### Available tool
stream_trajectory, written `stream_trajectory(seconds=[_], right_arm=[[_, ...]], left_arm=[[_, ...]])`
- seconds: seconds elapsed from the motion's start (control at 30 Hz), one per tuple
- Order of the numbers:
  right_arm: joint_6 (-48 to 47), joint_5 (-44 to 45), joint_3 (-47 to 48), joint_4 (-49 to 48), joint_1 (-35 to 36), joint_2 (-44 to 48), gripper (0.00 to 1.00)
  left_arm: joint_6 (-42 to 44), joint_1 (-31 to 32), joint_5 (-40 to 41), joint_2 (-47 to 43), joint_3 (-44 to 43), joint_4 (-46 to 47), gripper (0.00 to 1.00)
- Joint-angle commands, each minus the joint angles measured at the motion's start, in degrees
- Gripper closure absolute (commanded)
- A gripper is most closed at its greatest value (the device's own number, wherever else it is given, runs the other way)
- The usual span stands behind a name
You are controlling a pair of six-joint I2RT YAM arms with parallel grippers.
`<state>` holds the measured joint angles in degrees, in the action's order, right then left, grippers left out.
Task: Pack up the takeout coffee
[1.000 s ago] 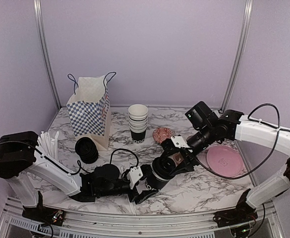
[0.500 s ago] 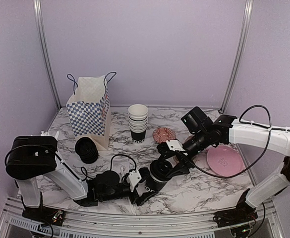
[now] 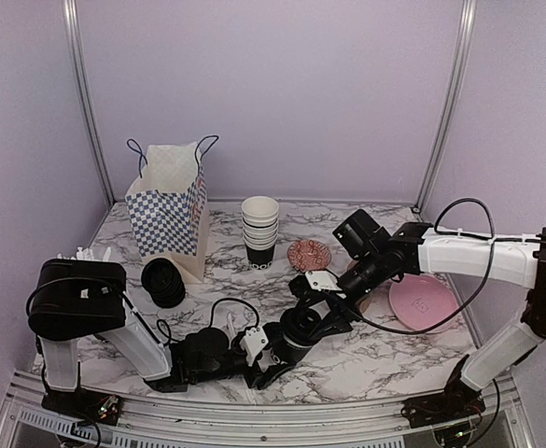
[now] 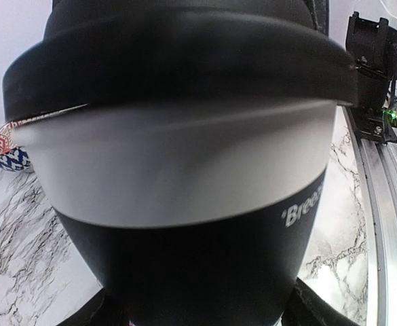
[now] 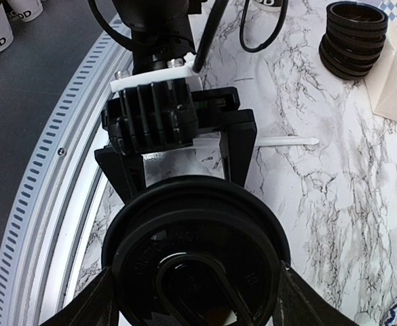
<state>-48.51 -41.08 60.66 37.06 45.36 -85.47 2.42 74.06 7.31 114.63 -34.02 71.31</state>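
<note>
The takeout coffee, a black paper cup with a white band, white print and a black lid, stands low over the near middle of the table. My right gripper comes from the right and is shut on its lid, with fingers pressed on both sides of the rim. My left gripper reaches in from the left at table height. In the left wrist view the cup fills the frame and the black fingers flank its base. Whether they press on it is hidden.
A blue-checked paper bag stands open at the back left. Beside it are a stack of black lids and a stack of white-rimmed cups. A small patterned dish and a pink plate lie on the right. A white stirrer lies near the left gripper.
The right gripper has lowered the cup. The left arm has folded in and its gripper has come round the cup's base.
</note>
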Motion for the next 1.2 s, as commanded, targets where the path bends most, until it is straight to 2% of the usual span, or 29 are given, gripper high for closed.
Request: stream_trajectory(seconds=[0.0, 0.33, 0.5, 0.7, 0.8, 1.17], right_arm=[[-0.18, -1.37, 1.59, 6.74, 1.25, -1.18, 0.48], [-2.42, -3.93, 6.73, 18.35, 1.55, -5.86, 0.49], [-0.14, -3.4, 7.76, 17.92, 1.57, -4.17, 0.49], [1.73, -7.04, 9.94, 19.08, 1.35, -2.87, 0.49], [2.29, -5.25, 10.12, 18.59, 1.39, -2.41, 0.49], [7.04, 5.43, 14.78, 15.55, 1.29, 0.0, 0.48]], left_arm=[[0.57, -0.89, 3.66, 1.05, -0.56, 4.46, 0.27], [0.57, -1.01, 3.21, 2.84, -0.14, 4.81, 0.28], [0.5, -1.04, 3.36, 3.84, 0.13, 5.17, 0.28], [0.22, -1.03, 3.24, 4.71, 0.88, 6.38, 0.28], [0.08, -1.05, 2.86, 4.41, 1.05, 6.47, 0.28], [0.89, 0.6, 5.97, -2.57, 5.68, 6.94, 0.1]])
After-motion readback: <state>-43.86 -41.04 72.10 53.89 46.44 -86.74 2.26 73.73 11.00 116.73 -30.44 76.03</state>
